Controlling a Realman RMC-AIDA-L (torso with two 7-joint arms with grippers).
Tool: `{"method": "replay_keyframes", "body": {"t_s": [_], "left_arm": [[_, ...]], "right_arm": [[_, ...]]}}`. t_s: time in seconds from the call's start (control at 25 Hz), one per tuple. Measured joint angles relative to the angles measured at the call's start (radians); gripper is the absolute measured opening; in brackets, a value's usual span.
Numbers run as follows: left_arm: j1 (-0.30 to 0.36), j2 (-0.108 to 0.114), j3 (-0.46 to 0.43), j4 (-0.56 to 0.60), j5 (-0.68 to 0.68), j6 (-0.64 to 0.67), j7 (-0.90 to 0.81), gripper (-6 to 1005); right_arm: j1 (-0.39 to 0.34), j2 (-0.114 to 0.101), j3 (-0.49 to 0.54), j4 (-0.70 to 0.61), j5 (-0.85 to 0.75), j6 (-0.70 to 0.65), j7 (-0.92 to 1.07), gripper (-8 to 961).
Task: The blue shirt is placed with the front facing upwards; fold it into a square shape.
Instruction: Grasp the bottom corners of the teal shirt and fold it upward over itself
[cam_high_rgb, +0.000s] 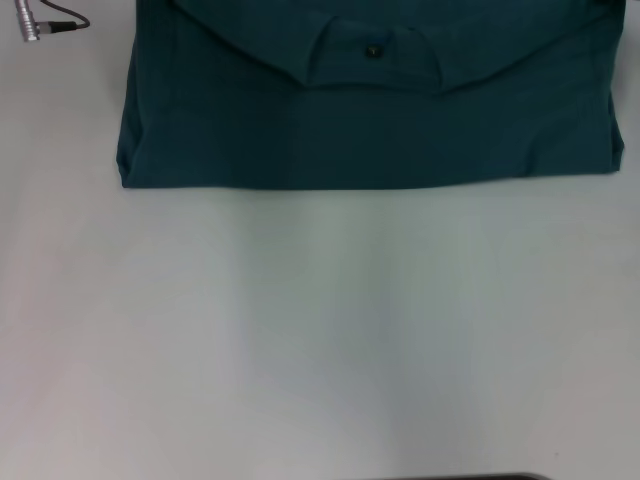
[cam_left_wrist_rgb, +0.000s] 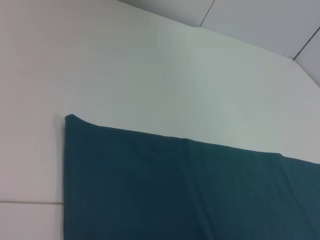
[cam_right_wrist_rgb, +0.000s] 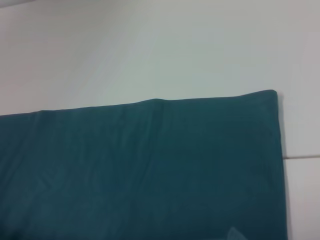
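The blue shirt (cam_high_rgb: 370, 110) lies folded at the far side of the white table, a wide dark teal rectangle with a straight near edge. Its collar and a small black button (cam_high_rgb: 373, 50) show on the top layer, over a curved folded-over flap. The left wrist view shows one corner and a long edge of the shirt (cam_left_wrist_rgb: 175, 190) flat on the table. The right wrist view shows the shirt's other corner (cam_right_wrist_rgb: 150, 165). Neither gripper appears in any view.
A silver metal connector with a black cable (cam_high_rgb: 40, 25) lies at the far left of the table. White tabletop (cam_high_rgb: 320, 340) stretches from the shirt's near edge to the table's front. A table seam (cam_right_wrist_rgb: 300, 157) runs beside the shirt's corner.
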Motion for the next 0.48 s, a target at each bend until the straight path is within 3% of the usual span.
{"method": "replay_keyframes", "body": {"t_s": [0.48], "left_arm": [[-0.014, -0.004, 0.029, 0.002, -0.001, -0.014, 0.0, 48]], "right_arm": [[-0.014, -0.002, 0.001, -0.012, 0.0, 0.002, 0.015, 25]]}}
